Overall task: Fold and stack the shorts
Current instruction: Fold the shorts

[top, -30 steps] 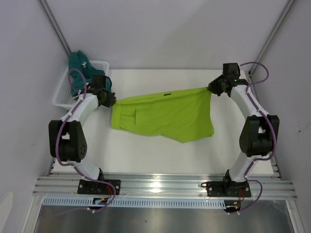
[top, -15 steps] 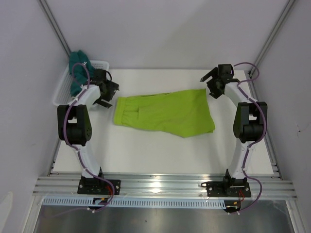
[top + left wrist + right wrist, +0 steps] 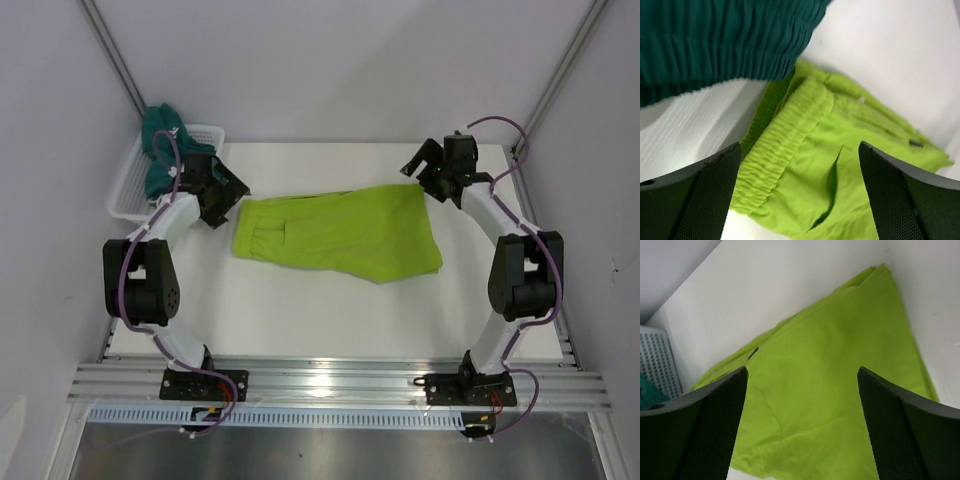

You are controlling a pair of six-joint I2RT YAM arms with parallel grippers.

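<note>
The lime green shorts (image 3: 335,235) lie spread flat on the white table (image 3: 300,310), waistband to the left. The dark teal shorts (image 3: 158,135) sit bunched in the white basket (image 3: 128,195) at the back left. My left gripper (image 3: 228,200) hovers open just left of the waistband, holding nothing. Its wrist view shows the elastic waistband (image 3: 785,140) between the open fingers (image 3: 695,200), with teal fabric (image 3: 715,40) across the top. My right gripper (image 3: 425,178) is open just off the shorts' far right corner. In its wrist view the lime cloth (image 3: 830,380) lies below, free of the pads (image 3: 910,435).
The basket's mesh wall (image 3: 657,360) shows at the left of the right wrist view. Grey enclosure walls close in at the back and sides. The aluminium rail (image 3: 340,385) with both arm bases runs along the near edge.
Both grippers have opened and let go of the lime shorts, which dropped from a stretched hold to lie flat. Both arms have drawn slightly away from the cloth's ends.
</note>
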